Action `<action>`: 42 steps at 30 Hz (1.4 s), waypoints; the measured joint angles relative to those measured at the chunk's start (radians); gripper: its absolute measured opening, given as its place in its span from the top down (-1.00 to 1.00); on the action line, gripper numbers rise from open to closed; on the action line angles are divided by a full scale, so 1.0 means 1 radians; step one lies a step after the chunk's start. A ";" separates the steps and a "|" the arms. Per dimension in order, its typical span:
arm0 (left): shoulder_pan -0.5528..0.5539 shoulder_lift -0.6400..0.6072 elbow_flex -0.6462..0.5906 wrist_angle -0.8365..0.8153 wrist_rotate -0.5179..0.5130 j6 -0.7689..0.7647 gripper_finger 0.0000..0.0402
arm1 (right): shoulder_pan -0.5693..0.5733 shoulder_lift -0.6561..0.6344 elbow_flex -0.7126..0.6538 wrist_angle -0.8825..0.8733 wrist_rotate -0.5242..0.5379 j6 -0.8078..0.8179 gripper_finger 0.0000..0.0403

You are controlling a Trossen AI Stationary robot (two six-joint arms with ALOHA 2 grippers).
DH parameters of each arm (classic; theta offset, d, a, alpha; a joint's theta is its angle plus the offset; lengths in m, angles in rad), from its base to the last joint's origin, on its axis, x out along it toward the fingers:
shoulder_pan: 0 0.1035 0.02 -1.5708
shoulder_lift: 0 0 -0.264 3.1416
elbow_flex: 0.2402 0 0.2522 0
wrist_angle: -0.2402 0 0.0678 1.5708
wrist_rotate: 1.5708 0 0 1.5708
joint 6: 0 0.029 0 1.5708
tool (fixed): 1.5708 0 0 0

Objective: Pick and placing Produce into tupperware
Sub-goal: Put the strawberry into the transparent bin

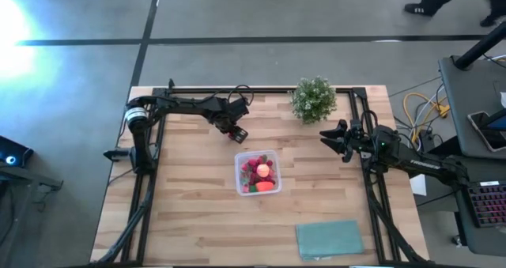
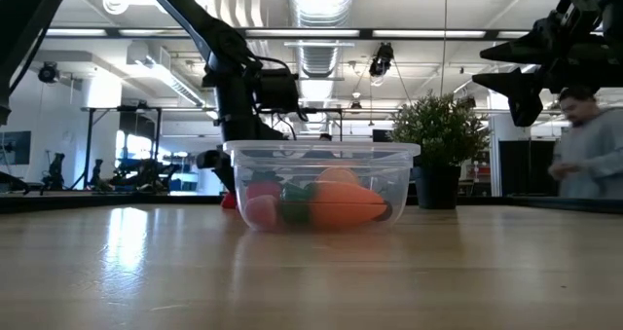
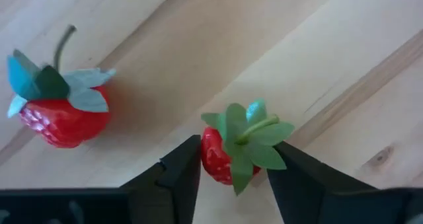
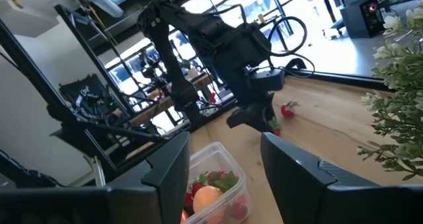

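Step in hand: pick. The left gripper [image 3: 232, 163] is down at the worktop [image 1: 198, 213], jaws closing on a toy strawberry [image 3: 228, 154]; firm contact is not confirmed. A second strawberry [image 3: 61, 105] lies near. The tupperware [image 1: 239, 181], mid-worktop, already holds produce. Next move: lift, carry over the container, release. The right gripper [image 4: 218, 158] waits raised near the potted plant [image 1: 314, 99], jaws apart, empty.

No readable text, labels, brand marks, numbers or signs in any view. Right arm [image 1: 411, 161], right of frame in the high view, carries a pale marking along its link, too small to make out. Nothing legible on the tupperware [image 1: 258, 173].
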 joint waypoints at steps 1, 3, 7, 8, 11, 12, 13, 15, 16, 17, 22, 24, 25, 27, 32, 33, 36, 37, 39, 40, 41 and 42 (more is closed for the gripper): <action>0.000 0.000 0.000 -0.002 0.000 0.000 0.29 | 0.000 0.000 0.000 0.000 0.000 0.000 0.12; 0.000 0.000 0.000 -0.006 0.000 0.000 0.34 | 0.000 0.000 0.000 0.000 0.000 0.000 0.12; -0.005 -0.005 0.001 -0.013 0.001 -0.001 0.38 | 0.000 0.000 0.000 0.000 0.000 0.000 0.12; -0.009 -0.009 0.004 -0.022 0.006 -0.001 0.38 | 0.000 0.000 0.000 0.000 0.000 0.000 0.12; -0.031 -0.048 0.031 -0.026 0.032 -0.001 0.38 | 0.000 0.000 0.000 0.000 0.000 0.000 0.12; -0.042 -0.069 0.042 -0.026 0.038 0.004 0.38 | 0.000 0.000 0.000 0.000 0.000 0.000 0.12; -0.057 -0.088 0.056 -0.027 0.041 0.017 0.39 | 0.000 0.000 0.000 0.000 0.000 0.000 0.12; -0.094 -0.138 0.079 -0.019 0.047 0.044 0.39 | 0.000 0.000 0.000 0.000 0.000 0.000 0.12; -0.116 -0.162 0.087 -0.006 0.067 0.072 0.39 | 0.000 0.000 0.000 0.000 0.000 0.000 0.12; -0.142 -0.191 0.093 0.021 0.098 0.109 0.39 | 0.000 0.000 0.000 0.000 0.000 0.000 0.12; -0.300 -0.249 0.098 0.022 0.206 0.206 0.34 | 0.000 0.000 0.000 0.000 0.000 0.000 0.12; -0.354 -0.228 0.092 0.003 0.197 0.201 0.27 | 0.000 0.000 0.000 0.000 0.000 0.000 0.12; -0.376 -0.217 0.090 0.006 0.185 0.201 0.23 | 0.000 0.000 0.000 0.000 0.000 0.000 0.12; -0.420 -0.198 0.090 0.015 0.132 0.201 0.13 | 0.000 0.000 0.000 0.000 0.000 0.000 0.12; -0.468 -0.180 0.094 0.015 0.019 0.128 -0.15 | 0.000 0.000 0.000 0.000 0.000 0.000 0.12; -0.465 -0.183 0.097 0.013 0.001 0.125 -0.21 | 0.000 0.000 0.000 0.000 0.000 0.000 0.12; -0.442 -0.214 0.128 -0.086 -0.131 0.102 -0.32 | 0.000 0.000 0.000 0.000 0.000 0.000 0.12; -0.426 -0.226 0.144 -0.138 -0.191 0.065 -0.35 | 0.000 0.000 0.000 0.000 0.000 0.000 0.12; -0.369 -0.256 0.165 -0.231 -0.275 -0.026 -0.36 | 0.000 0.000 0.000 0.000 0.000 0.000 0.12; -0.328 -0.270 0.165 -0.267 -0.290 -0.061 -0.37 | 0.000 0.000 0.000 0.000 0.000 0.000 0.12; -0.283 -0.284 0.162 -0.283 -0.291 -0.086 -0.37 | 0.000 0.000 0.000 0.000 0.000 0.000 0.12; -0.236 -0.293 0.154 -0.283 -0.288 -0.101 -0.37 | 0.000 0.000 0.000 0.000 0.000 0.000 0.12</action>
